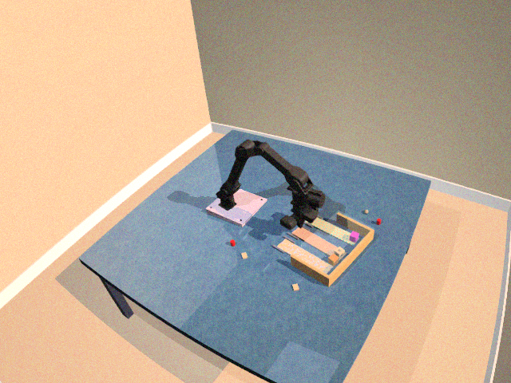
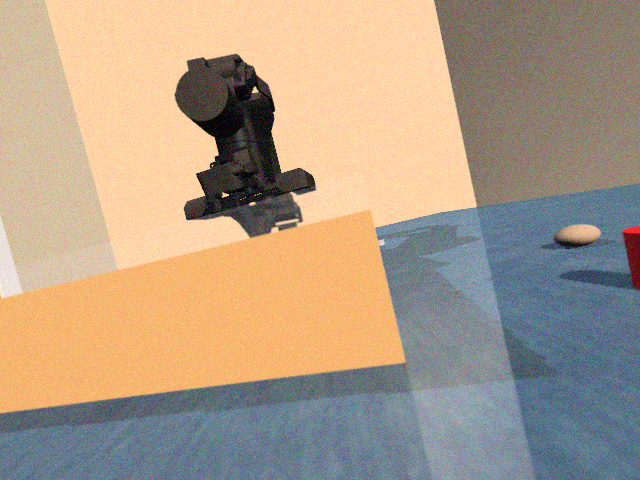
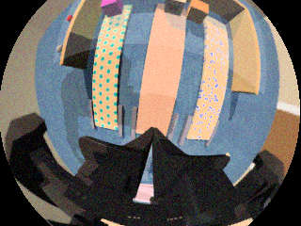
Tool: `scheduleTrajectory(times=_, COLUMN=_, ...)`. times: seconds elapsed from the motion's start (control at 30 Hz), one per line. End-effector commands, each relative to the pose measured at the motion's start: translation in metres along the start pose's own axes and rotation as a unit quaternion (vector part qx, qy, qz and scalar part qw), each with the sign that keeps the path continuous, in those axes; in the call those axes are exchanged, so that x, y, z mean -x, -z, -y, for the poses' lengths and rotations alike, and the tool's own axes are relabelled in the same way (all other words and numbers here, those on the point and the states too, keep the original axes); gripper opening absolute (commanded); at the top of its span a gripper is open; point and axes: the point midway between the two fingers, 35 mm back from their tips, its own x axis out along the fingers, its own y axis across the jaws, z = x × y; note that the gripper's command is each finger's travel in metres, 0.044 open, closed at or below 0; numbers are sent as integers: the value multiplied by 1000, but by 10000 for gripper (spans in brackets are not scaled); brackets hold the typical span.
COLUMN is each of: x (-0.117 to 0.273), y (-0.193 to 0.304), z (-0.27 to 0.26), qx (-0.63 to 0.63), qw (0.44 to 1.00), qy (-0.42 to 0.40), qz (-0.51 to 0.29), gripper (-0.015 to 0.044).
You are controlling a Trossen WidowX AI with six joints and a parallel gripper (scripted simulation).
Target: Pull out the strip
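My gripper (image 1: pixel 299 226) (image 3: pixel 153 130) points down and is shut, with nothing seen between the fingers. In the wrist view its tips overlap the near end of the plain salmon strip (image 1: pixel 312 238) (image 3: pixel 162 71); I cannot tell whether they touch it. A pale cube with dark marks (image 1: pixel 339 250) (image 3: pixel 175 6) is at that strip's far end; its label is too blurred to read. An orange cube (image 1: pixel 333 258) (image 3: pixel 198 11) is beside it, toward the purple-speckled strip (image 1: pixel 303 253) (image 3: pixel 210 80). A magenta cube (image 1: pixel 354 236) (image 3: pixel 112 7) is at the far end of the green-dotted strip (image 1: pixel 330 230) (image 3: pixel 108 71).
An orange-tan three-sided wall (image 1: pixel 350 256) (image 2: pixel 206 320) (image 3: pixel 246 61) surrounds the far ends. Thin grey rails (image 3: pixel 120 121) flank the strips' near ends. Red cylinders (image 1: pixel 232 242) (image 1: pixel 378 221), small tan blocks (image 1: pixel 244 255) (image 1: pixel 295 286) and a tan ball (image 1: pixel 366 211) (image 2: pixel 577 235) lie outside.
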Motion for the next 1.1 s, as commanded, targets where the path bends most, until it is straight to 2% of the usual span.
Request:
scheduleTrajectory(times=0.0, x=-7, y=-1, z=0, qx=-1, qw=1000, qy=1, qz=2, gripper=0)
scheduleTrajectory(times=0.43, x=-27, y=0, z=-1, qx=-1, qw=1000, qy=1, qz=2, gripper=0)
scheduleTrajectory(times=1.07, x=-28, y=0, z=-1, qx=-1, qw=1000, qy=1, qz=2, gripper=0)
